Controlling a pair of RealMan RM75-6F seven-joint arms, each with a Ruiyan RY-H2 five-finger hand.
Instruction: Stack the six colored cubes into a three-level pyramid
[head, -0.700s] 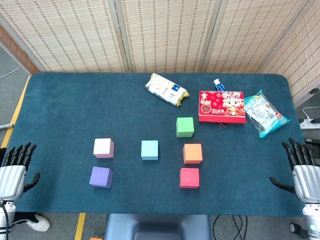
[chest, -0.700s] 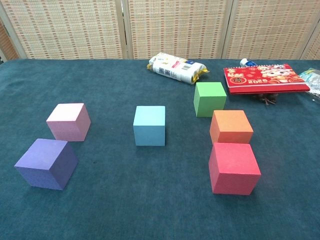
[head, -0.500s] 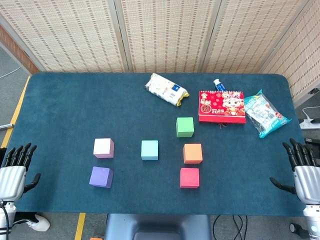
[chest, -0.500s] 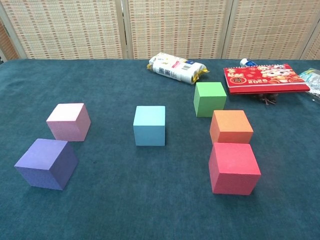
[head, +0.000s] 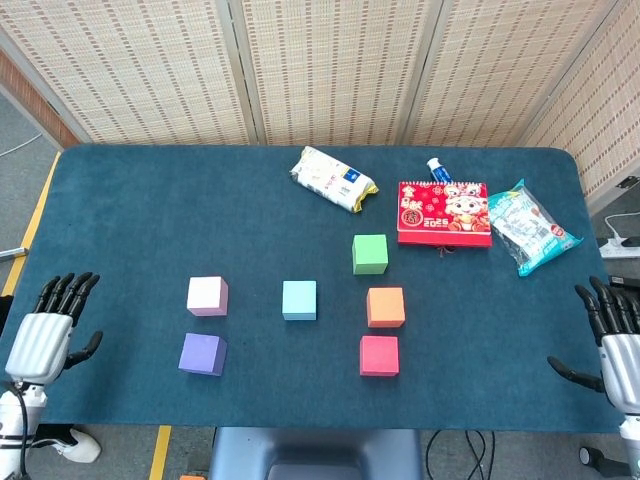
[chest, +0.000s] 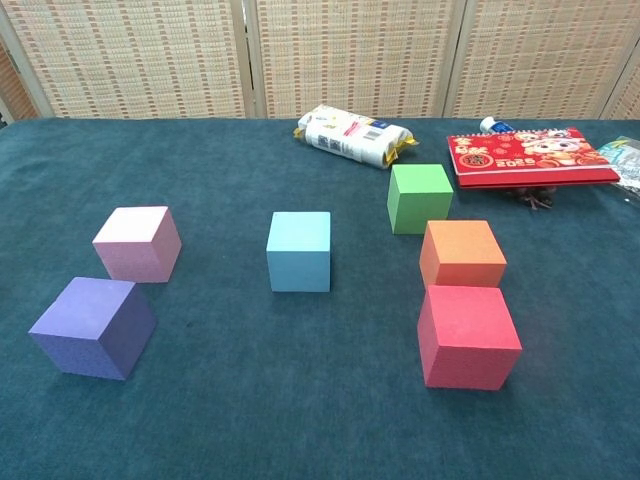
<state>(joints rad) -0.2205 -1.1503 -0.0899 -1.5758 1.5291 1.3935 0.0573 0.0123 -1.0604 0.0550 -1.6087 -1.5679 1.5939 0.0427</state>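
Left hand: the left hand (head: 43, 338) hovers at the desk's left edge near the front corner, fingers spread, holding nothing.
Right hand: the right hand (head: 618, 340) hovers at the right edge near the front corner, fingers spread apart and empty.
Desk: the desk (head: 150, 220) has a dark teal cloth top; all six cubes sit singly on it, none stacked.
Left pair: the pink cube (head: 207, 296) sits toward the front left, with the purple cube (head: 203, 354) just in front of it, nearer the front edge.
Middle: the cyan cube (head: 299, 300) stands alone around the desk's centre, apart from the others.
Right column: the green cube (head: 370, 254), the orange cube (head: 385, 307) and the red cube (head: 379, 355) run in a line toward the front edge; orange and red sit close together.
Back edge: a white snack packet (head: 332, 179), a red calendar (head: 444, 213), a small bottle (head: 438, 169) and a blue-green bag (head: 530, 227) lie toward the back right.
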